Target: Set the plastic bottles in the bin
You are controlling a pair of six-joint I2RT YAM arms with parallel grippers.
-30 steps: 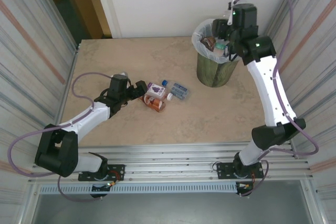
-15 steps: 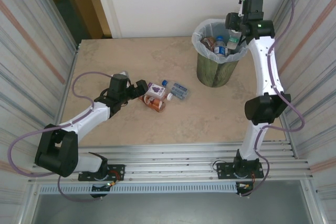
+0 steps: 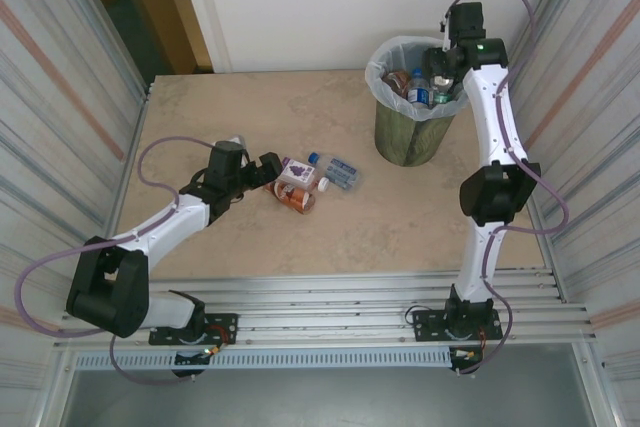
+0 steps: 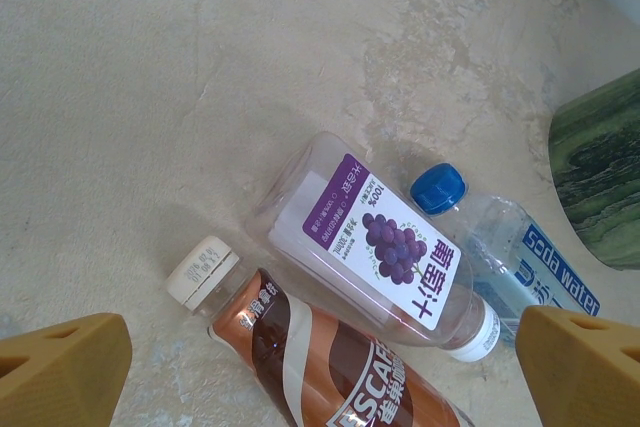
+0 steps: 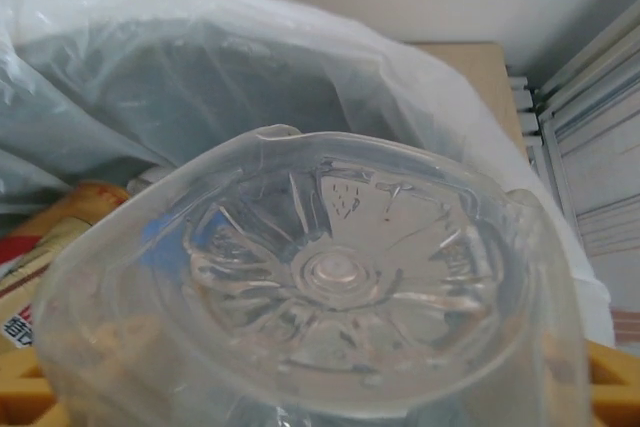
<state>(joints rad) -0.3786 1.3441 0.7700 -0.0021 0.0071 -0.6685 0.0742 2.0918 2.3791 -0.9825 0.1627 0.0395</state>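
Now the right arm stands straighter than a second ago. Its right gripper (image 3: 447, 59) has come down over the right side of the bin's opening. A clear bottle (image 5: 340, 277) sits base-up between its fingers (image 5: 25, 392), over the white bag (image 5: 200, 57). We cannot tell whether they are pinching it or letting it go. Either way, we judge this drop nearly done.

A blue-capped bottle (image 3: 417, 87) now shows among those inside, and the pile reaches close to the rim.

The left gripper (image 3: 268, 169) has not stirred. It is spread wide over three bottles lying left of the middle of the table (image 3: 230, 112): a grape-juice bottle (image 4: 380, 247), a brown bottle (image 4: 320, 357) and a soda-water bottle (image 4: 510, 252). These lie packed together and touching, so picking one will likely nudge its neighbours.
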